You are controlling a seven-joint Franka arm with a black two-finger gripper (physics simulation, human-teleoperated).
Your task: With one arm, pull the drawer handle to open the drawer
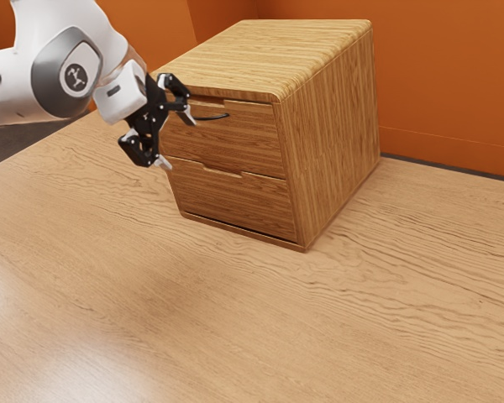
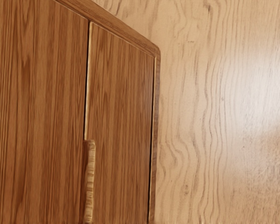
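Now | gripper (image 1: 175, 134) spread | drawer handle (image 1: 212, 116) just beside upper finger (image 1: 175, 88) (not between)

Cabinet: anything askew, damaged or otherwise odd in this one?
Nothing stands out. The cabinet stands upright on the table, its upper drawer and lower drawer level and undamaged. The hand is open beside the upper one's thin dark handle.
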